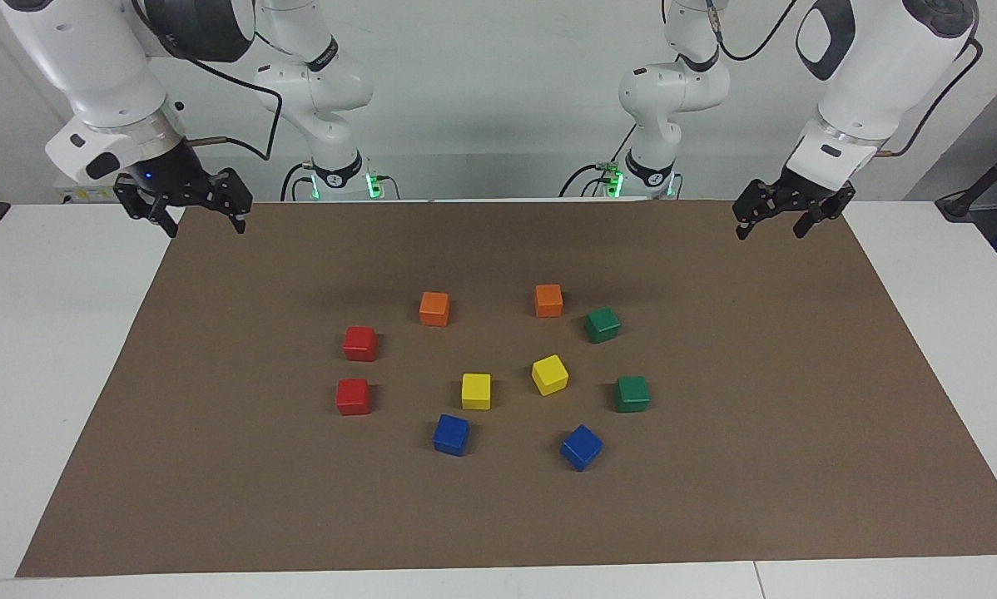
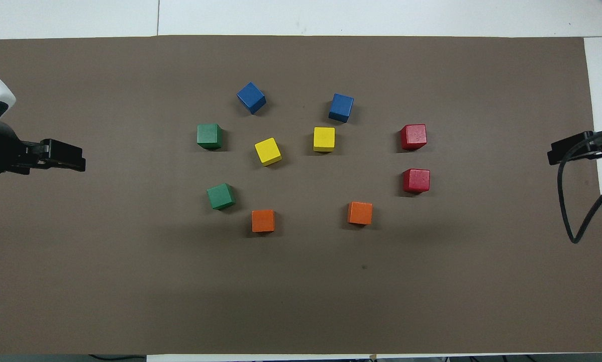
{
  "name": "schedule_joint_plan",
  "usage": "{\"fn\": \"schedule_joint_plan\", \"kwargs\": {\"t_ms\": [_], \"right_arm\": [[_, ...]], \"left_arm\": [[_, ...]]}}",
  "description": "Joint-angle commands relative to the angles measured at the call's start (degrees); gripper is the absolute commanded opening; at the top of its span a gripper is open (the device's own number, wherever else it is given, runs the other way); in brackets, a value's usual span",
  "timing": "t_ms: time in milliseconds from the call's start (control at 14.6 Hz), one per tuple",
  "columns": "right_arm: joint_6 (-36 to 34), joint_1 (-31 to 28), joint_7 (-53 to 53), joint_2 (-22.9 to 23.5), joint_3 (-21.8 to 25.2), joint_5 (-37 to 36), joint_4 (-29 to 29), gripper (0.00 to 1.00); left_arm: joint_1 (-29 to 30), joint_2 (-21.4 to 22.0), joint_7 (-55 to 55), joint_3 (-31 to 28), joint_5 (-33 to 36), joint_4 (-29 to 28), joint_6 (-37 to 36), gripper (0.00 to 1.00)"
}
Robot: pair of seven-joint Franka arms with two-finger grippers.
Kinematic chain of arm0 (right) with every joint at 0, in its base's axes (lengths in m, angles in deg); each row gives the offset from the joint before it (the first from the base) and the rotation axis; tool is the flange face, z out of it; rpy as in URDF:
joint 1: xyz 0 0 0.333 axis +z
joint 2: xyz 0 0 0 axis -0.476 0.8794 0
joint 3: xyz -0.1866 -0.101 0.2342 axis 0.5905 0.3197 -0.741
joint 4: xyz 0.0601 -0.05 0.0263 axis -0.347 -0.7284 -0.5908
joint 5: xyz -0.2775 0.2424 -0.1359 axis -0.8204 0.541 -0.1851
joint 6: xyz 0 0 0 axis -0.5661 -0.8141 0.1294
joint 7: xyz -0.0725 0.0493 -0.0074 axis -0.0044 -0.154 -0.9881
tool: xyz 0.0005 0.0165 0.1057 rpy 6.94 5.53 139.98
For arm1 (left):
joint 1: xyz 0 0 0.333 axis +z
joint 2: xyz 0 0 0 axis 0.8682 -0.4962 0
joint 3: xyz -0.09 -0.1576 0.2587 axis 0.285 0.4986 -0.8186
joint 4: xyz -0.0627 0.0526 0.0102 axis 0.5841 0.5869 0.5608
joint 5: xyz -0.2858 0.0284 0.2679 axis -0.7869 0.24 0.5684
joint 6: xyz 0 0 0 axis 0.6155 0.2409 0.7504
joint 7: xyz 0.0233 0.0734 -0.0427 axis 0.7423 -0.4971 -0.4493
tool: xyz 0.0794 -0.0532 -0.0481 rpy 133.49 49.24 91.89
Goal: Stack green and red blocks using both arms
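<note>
Well, both arms hang over the mat's corners by the robots, left gripper [image 1: 769, 225] and right gripper [image 1: 201, 220] wide and empty. Green blocks [image 1: 602, 324] and red blocks [image 1: 359, 343] sit apart, with yellow cubes [image 1: 476, 391] between.

White table [image 1: 66, 349], brown mat [image 1: 715, 466] on it — red [image 1: 359, 343], green [image 1: 602, 324], orange, yellow, blue cubes, all single.

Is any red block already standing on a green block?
No: both red blocks and both green blocks sit singly on the brown mat, the two colours at separate ends of the cluster.
</note>
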Motion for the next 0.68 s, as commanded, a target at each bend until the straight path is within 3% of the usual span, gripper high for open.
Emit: {"fn": "schedule_joint_plan", "kwargs": {"t_ms": [0, 205, 411, 616], "right_arm": [[1.1, -0.2, -1.2, -0.2, -0.6, -1.2, -0.4, 1.00], [1.2, -0.2, -2.7, -0.3, -0.7, -1.1, -1.1, 1.00], [10.2, 3.0, -9.7, -2.8, -1.0, -1.0, -11.5, 1.00], [17.9, 5.3, -17.2, 3.1, -1.1, 0.1, -14.3, 1.00]], "left_arm": [[0.6, 1.8, -4.4, 0.3, -0.2, -1.7, 1.9, 1.00], [-0.4, 0.7, -4.8, 0.3, -0.2, -5.0, 7.0, 1.00], [-3.2, -4.8, -6.2, 0.3, -0.2, -6.7, 13.2, 1.00], [-9.7, -8.9, -20.0, 0.3, -0.1, -10.7, 21.6, 1.00]]}}
